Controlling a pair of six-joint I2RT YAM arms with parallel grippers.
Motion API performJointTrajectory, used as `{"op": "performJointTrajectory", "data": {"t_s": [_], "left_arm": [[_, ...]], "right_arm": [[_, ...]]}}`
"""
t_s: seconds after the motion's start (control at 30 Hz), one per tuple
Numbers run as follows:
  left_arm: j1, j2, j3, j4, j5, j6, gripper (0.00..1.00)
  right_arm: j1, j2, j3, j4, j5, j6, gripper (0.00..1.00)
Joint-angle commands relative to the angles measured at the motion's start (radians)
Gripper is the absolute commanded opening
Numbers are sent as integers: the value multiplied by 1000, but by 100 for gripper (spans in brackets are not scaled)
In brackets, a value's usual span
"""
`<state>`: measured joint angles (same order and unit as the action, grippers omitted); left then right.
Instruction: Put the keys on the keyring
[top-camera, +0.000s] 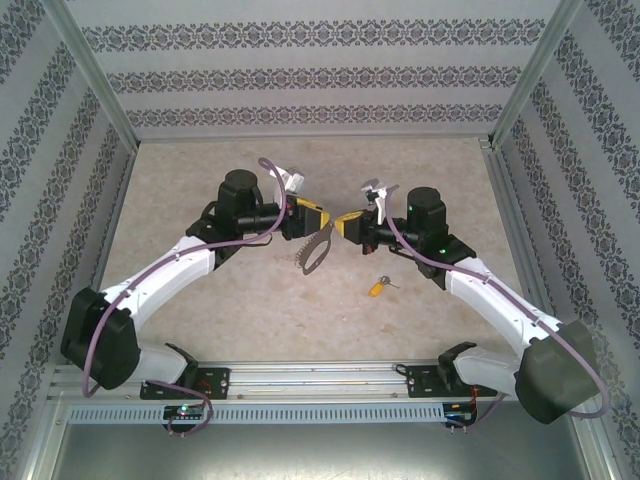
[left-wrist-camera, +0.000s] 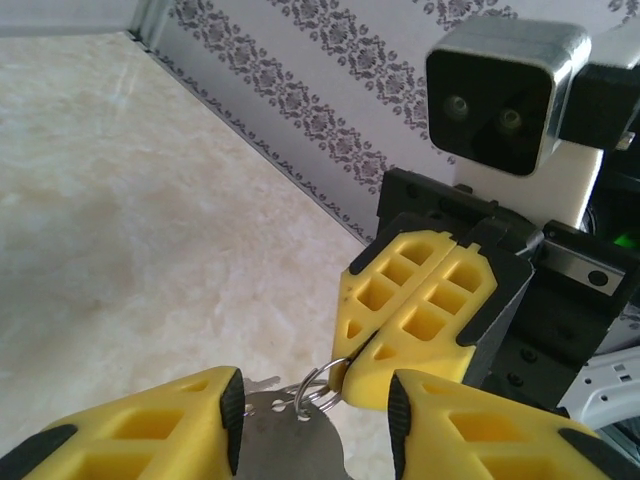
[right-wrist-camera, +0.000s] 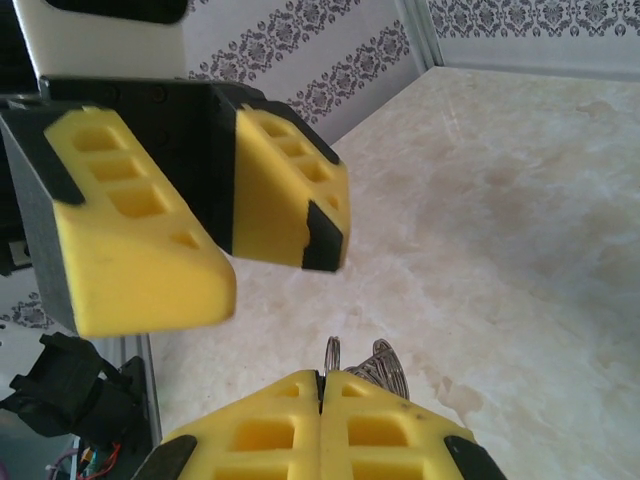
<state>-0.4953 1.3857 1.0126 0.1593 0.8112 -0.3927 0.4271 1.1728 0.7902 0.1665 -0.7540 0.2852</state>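
**Item: key-threading, stage record**

- **Keyring** (top-camera: 314, 252): dark, flat, toothed along one edge. Sits at frame centre in top view, slanting down-left below the two meeting gripper tips. Looks lifted off the table (top-camera: 200, 180); can't confirm.
- **Right gripper** (top-camera: 342, 224): just right of centre. Jaws fully closed, pinching a small wire split ring (left-wrist-camera: 312, 385) at the keyring's end. Seen lower-centre in left wrist view.
- **Left gripper** (top-camera: 322, 222): just left of centre, tip to tip w/ the right one. Fingers (left-wrist-camera: 140, 430) apart, keyring's flat metal between them at bottom of left wrist view. Near pad touches one edge, a gap shows on the other side. Real grip: cannot tell.
- **Key** (top-camera: 377, 287): yellow head, silver blade. Lies on table, lower right of centre, well apart from both grippers, untouched.

**Step (est.):** ring is being presented and steadied; key not yet fetched, so task is early.

**Next (est.):** one arm must hold the ring alone while the other goes down-right for the key. Small, flat item, so needs a precise low pinch.
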Motion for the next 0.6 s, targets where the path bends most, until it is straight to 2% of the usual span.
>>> {"op": "performJointTrajectory", "data": {"t_s": [0.0, 0.4, 0.57], "left_arm": [[10, 25, 26, 81, 74, -30, 42], [10, 47, -6, 178, 108, -80, 42], [10, 62, -4, 221, 138, -112, 35]], "right_arm": [[-8, 2, 45, 34, -40, 12, 0], [-8, 18, 64, 43, -46, 28, 0], [-8, 18, 63, 43, -39, 29, 0]]}}
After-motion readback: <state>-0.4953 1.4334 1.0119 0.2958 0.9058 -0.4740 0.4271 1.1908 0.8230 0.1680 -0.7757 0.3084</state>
